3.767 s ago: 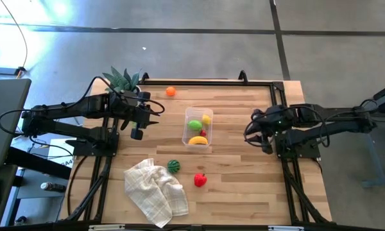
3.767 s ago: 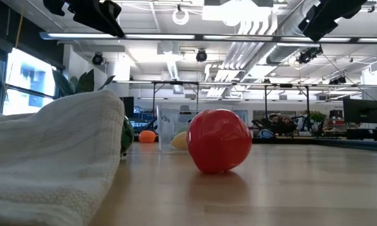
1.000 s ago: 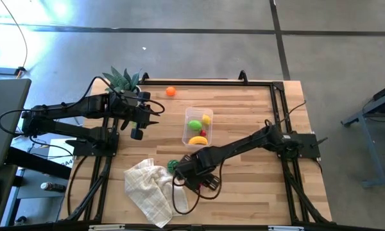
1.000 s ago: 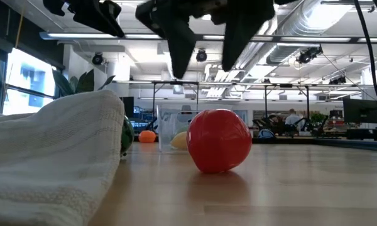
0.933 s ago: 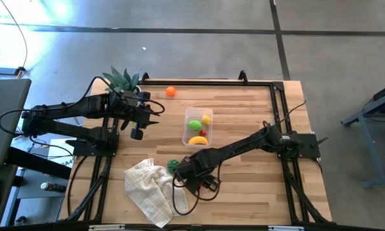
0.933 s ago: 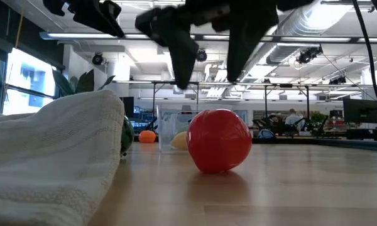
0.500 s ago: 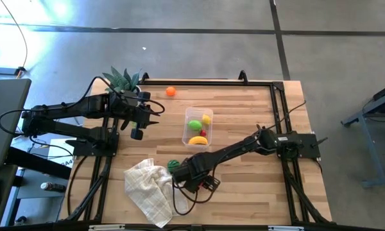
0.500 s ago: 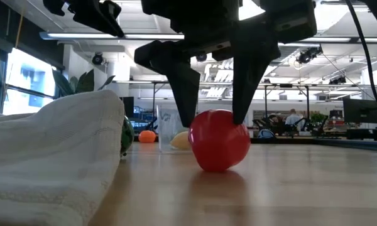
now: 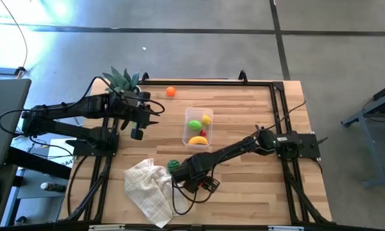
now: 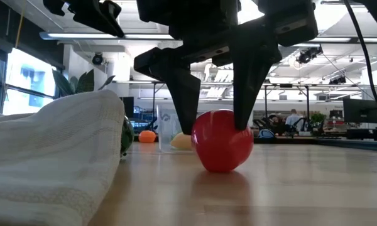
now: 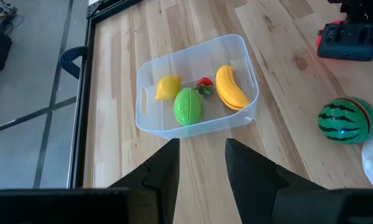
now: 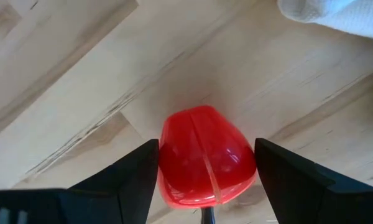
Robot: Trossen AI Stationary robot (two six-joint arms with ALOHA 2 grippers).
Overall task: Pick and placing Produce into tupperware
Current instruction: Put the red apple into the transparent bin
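table (image 9: 256,122): wood top, fills centre of high view.
cloth (image 9: 151,189): white checked, crumpled, lower left of table; fills left side of low view, hides most of the melon there.
left arm: parked at left edge of table, left gripper (image 9: 155,110) in the air, pointing at the tub; fingers (image 11: 165,171) a narrow gap apart, nothing between them.
right arm: stretched from right edge across to lower centre; right gripper (image 10: 213,94) down over the red fruit.
right fingers (image 12: 127,171): spread wide, one each side of the red fruit, tips at or just off its sides; can't tell if they press it. Fruit sits on the table.
tub (image 9: 197,127): clear plastic, table centre, upright.
tub contents: banana (image 11: 230,87), green fruit (image 11: 187,106), yellow lemon (image 11: 168,86), small red piece (image 11: 204,83) between banana and green fruit.
red fruit (image 12: 205,155): lower centre of table, just right of cloth; covered by the arm in high view.
melon (image 11: 347,120): striped green, on table between tub and cloth.
orange ball (image 9: 171,92): upper centre, near back edge, well apart from tub.
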